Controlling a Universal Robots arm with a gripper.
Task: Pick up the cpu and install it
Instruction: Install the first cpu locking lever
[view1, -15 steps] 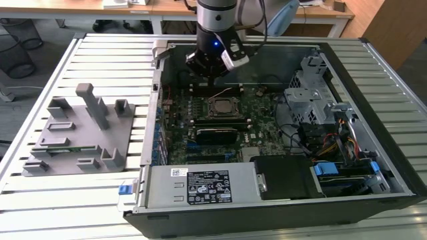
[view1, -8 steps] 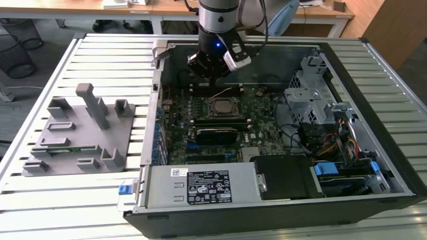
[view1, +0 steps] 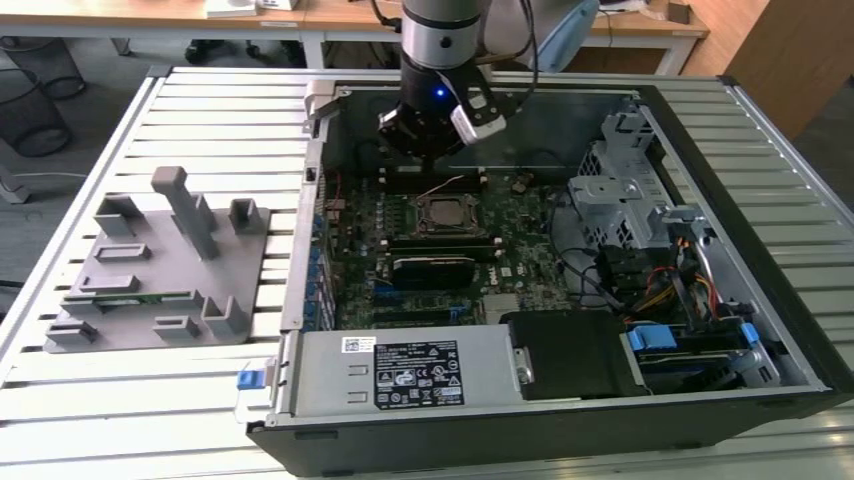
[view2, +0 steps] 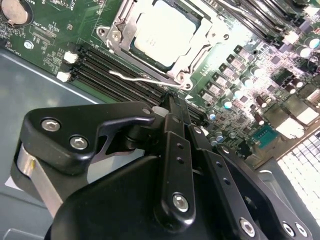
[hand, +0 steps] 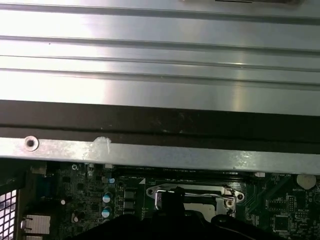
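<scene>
An open computer case (view1: 561, 250) is laid on the table (view1: 200, 390), with a fixture tray (view1: 160, 270) set beside it toward the exterior view's left. The cpu (view2: 167, 32) is seated in the motherboard socket (view2: 120, 42), beneath the end effector (view2: 172, 107).

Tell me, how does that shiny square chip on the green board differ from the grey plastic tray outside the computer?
The cpu is a flat, silvery square; the grey plastic tray is matte, with upright posts and slots. The cpu sits in its socket on the motherboard inside the case, below the gripper; the tray lies on the slatted table, toward the exterior view's left. Both lie flat.
</scene>
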